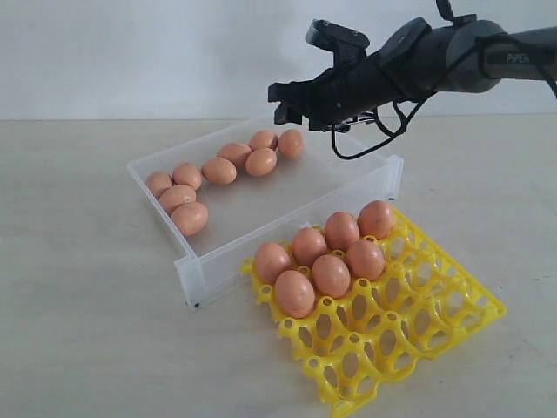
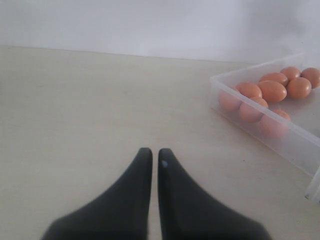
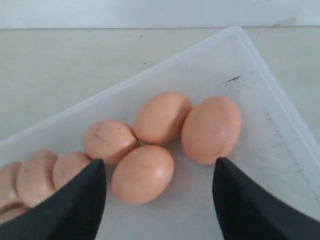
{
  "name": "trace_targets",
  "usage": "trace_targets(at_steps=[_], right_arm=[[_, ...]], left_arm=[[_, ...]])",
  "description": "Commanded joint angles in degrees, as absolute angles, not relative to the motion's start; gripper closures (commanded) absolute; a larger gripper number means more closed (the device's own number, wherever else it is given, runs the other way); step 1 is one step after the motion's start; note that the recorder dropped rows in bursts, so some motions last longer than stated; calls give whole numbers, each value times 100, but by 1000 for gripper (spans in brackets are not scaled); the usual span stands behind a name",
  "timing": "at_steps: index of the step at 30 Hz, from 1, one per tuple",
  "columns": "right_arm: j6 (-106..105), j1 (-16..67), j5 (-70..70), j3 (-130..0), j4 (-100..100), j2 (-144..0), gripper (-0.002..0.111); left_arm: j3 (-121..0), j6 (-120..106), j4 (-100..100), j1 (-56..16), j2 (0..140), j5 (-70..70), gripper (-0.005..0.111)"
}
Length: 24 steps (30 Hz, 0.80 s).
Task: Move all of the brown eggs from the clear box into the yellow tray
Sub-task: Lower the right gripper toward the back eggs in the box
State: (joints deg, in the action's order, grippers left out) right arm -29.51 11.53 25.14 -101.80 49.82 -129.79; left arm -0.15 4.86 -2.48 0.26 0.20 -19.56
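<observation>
Sixteen eggs, one box, one tray

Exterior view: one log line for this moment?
right hand: open, empty, above brown eggs in clear box | left hand: shut, over table | yellow tray: seven eggs seated | box: several inside

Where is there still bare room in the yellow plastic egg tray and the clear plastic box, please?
In the yellow lattice tray, cups toward the near and right edges are empty; seven brown eggs crowd two rows beside the clear plastic box. Its floor is bare along the tray side; nine eggs bunch at the far and left walls.
</observation>
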Motion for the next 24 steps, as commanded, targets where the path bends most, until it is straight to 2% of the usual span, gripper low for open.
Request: trace_targets(at_steps=[1, 8, 24], right_arm=[[-1905, 1120, 3093, -10918, 4995, -13468, 53], [-617, 1040, 4266, -12185, 4995, -14427, 53], [-152, 1040, 3887, -12288, 5034, -14889, 53]], left_arm=[[0, 493, -234, 43, 0, -1933, 103], [0, 493, -234, 43, 0, -1933, 103], [0, 493, -234, 43, 0, -1933, 103]])
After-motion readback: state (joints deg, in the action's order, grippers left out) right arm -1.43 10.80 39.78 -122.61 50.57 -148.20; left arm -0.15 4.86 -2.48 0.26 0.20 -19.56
